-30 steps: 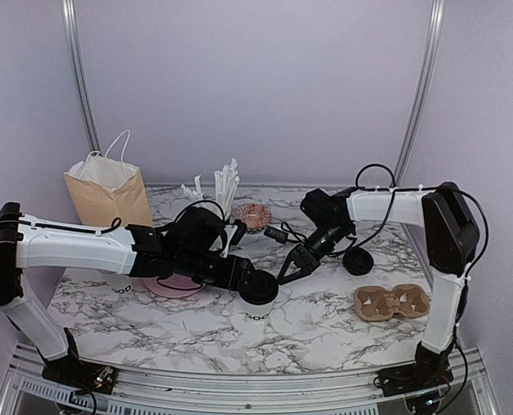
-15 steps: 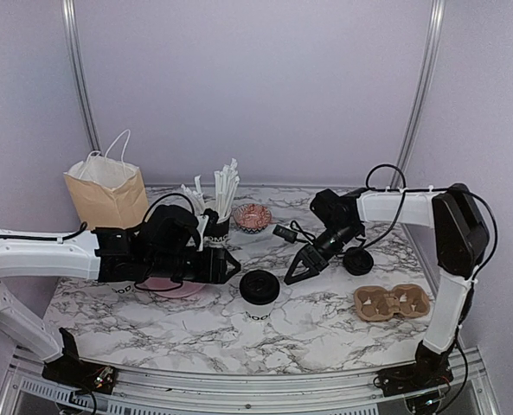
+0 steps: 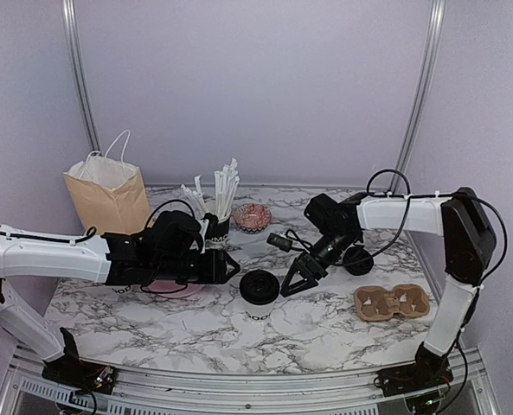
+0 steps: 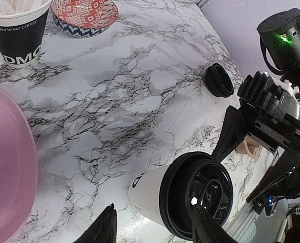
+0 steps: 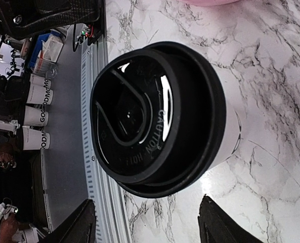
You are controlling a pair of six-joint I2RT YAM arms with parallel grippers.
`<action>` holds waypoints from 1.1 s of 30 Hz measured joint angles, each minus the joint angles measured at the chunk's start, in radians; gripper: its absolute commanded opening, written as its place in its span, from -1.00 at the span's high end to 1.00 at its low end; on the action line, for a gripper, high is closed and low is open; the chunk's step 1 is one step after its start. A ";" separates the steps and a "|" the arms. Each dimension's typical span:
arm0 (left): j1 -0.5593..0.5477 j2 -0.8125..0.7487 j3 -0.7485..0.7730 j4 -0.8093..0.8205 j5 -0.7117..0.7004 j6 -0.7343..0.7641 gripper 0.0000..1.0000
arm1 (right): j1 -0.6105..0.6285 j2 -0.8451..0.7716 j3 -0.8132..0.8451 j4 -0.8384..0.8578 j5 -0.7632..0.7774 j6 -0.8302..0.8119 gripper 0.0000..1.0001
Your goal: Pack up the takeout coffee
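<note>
The takeout coffee (image 3: 259, 298) stands upright on the marble table, a white paper cup with a black lid (image 3: 259, 284). My left gripper (image 3: 232, 267) is open just left of it, not touching. In the left wrist view the cup (image 4: 150, 195) lies between and just ahead of the fingertips (image 4: 103, 229). My right gripper (image 3: 293, 280) is open, angled down just right of the lid. In the right wrist view the lid (image 5: 150, 116) fills the space ahead of my open right gripper (image 5: 150, 225), and nothing is gripped.
A brown paper bag (image 3: 109, 194) stands open at the back left. A black cup of straws (image 3: 217, 223), a patterned bowl (image 3: 252, 216) and a pink plate (image 3: 176, 287) sit behind the left arm. A cardboard cup carrier (image 3: 393, 303) and a spare black lid (image 3: 357, 259) lie at the right.
The left gripper has drawn back leftward off the cup, which stays standing. The right gripper has shifted a little beside the lid and its jaws have spread wider.
</note>
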 measured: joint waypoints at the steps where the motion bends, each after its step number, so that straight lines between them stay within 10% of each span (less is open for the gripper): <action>1: 0.001 0.004 0.000 0.006 0.003 0.000 0.07 | 0.000 0.003 0.000 0.000 0.000 0.002 -0.28; 33: 0.016 0.109 -0.021 0.159 0.130 -0.015 0.03 | 0.000 0.099 0.033 0.006 0.011 0.008 -0.25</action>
